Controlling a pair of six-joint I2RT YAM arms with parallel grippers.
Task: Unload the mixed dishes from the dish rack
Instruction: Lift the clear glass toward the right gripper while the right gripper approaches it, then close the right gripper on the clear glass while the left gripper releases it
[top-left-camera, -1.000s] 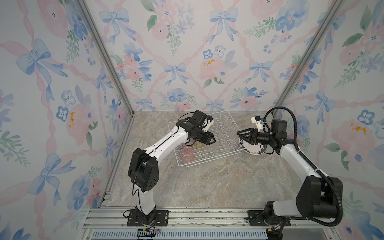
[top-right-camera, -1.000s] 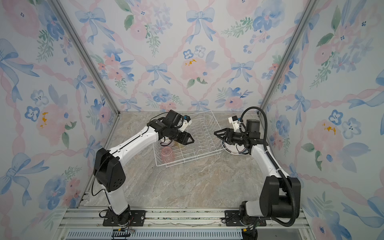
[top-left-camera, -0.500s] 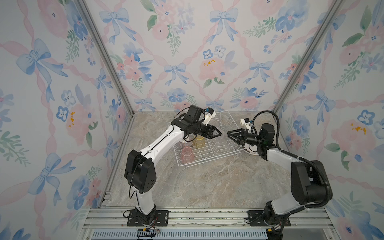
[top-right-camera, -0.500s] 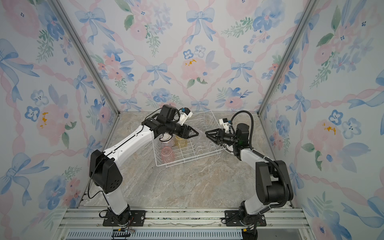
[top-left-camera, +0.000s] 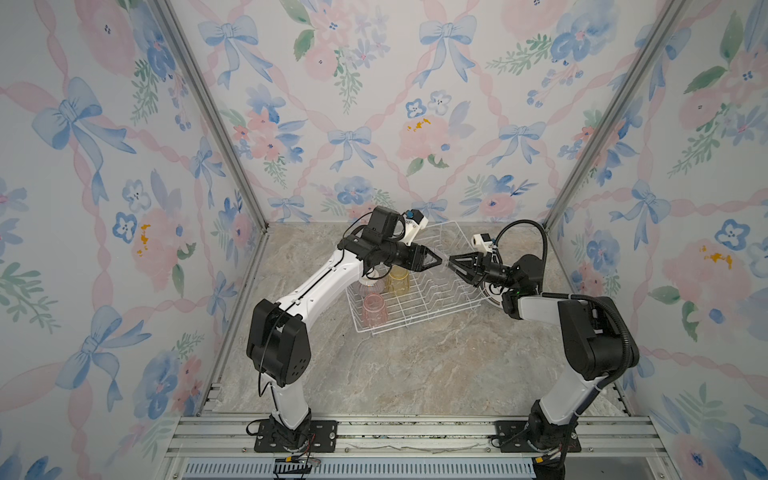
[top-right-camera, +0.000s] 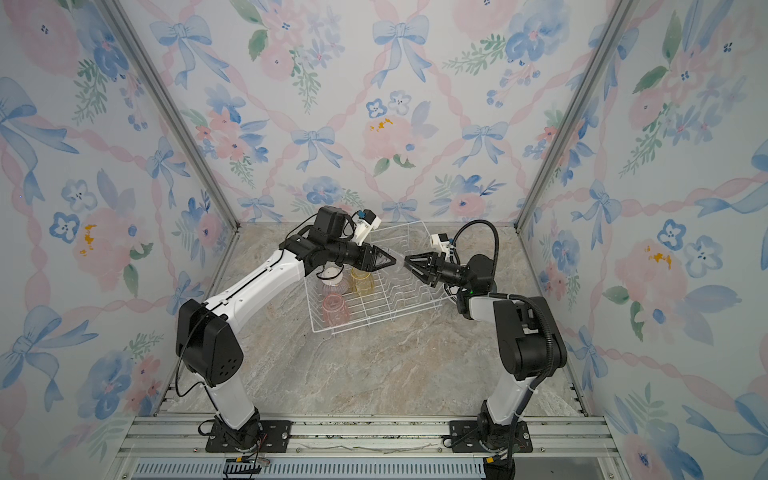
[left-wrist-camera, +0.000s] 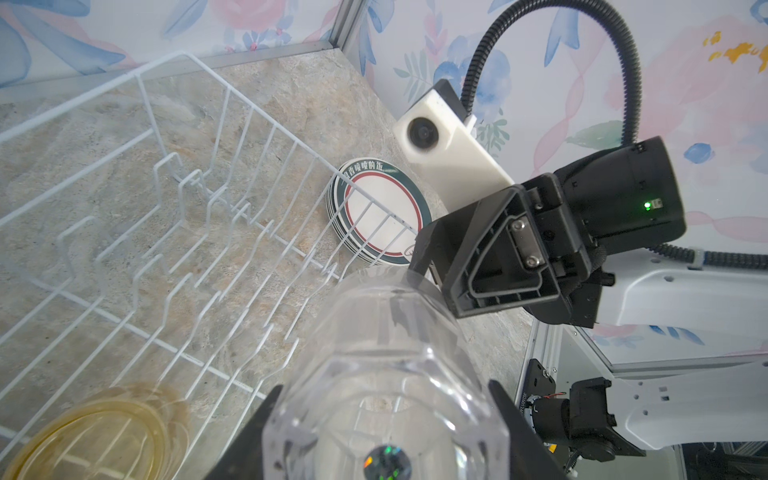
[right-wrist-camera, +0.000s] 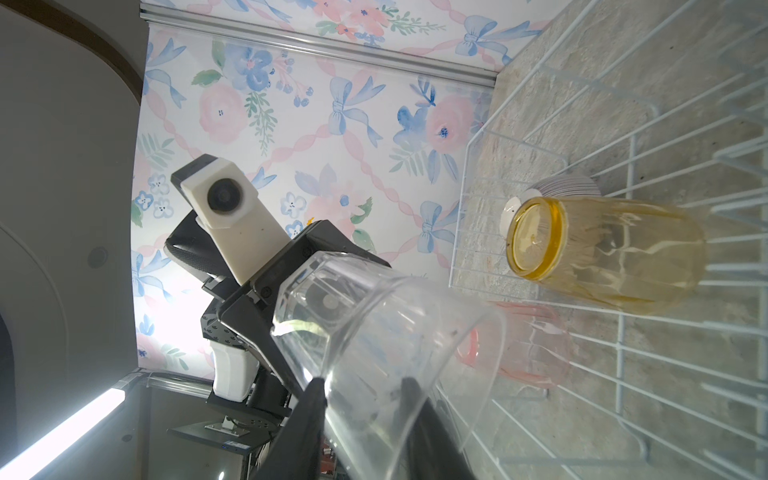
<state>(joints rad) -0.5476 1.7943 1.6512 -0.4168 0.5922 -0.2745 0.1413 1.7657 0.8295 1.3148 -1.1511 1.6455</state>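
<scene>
White wire, thin and glossy, forms the dish rack (top-left-camera: 424, 307), an open rectangular basket with bent upright prongs. It sits on the mottled, stone-look table (top-left-camera: 395, 374).

The clear tumbler (left-wrist-camera: 386, 374) has smooth walls and a faceted base with a small shiny sticker, and it flares to a round mouth. It is held in the air above the rack's right part. The left gripper (top-left-camera: 436, 261) is clamped on its base end, one dark finger on each side. The right gripper (top-left-camera: 453, 262) straddles the wall at the mouth, one finger seen through the clear wall. It is closing but does not press yet.

In the rack's left part stand a yellow tumbler (top-left-camera: 398, 279) and a pink tumbler (top-left-camera: 375, 309), both base up. The ribbed bowl (right-wrist-camera: 552, 187) lies beyond them. A stack of plates (left-wrist-camera: 382, 216), white with a red ring and a dark green rim, rests on the table just right of the rack.

A second ago the right gripper hung over the plates, well apart from the left one. It has since swung left, and the two tips now meet at the tumbler.

The tumbler's long axis lies about level, left to right, with the base to the left and the mouth to the right.
</scene>
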